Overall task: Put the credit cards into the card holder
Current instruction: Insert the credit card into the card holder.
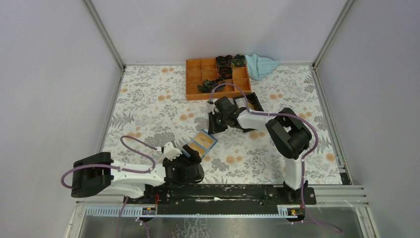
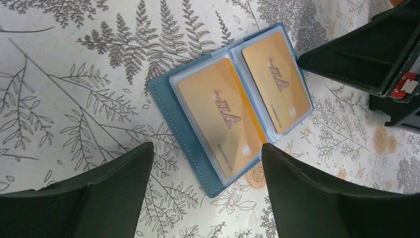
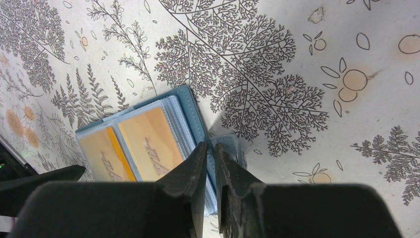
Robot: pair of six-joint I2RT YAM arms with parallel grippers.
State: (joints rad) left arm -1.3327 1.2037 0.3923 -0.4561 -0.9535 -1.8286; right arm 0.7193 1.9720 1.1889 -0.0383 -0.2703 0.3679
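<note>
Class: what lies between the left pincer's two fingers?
The left wrist view shows the near end of the open card holder, a tan-orange card sleeved in it, on the floral table cover.

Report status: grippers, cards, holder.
Left gripper open, over card holder. Right gripper pinching its edge. Two credit cards seated inside, holder lying open. Nothing blocking it.

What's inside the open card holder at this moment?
The card holder holds two tan-orange VIP cards in clear sleeves, one per side. An orange edge peeks from behind one card. Whatever lies in sleeves beneath is covered.
</note>
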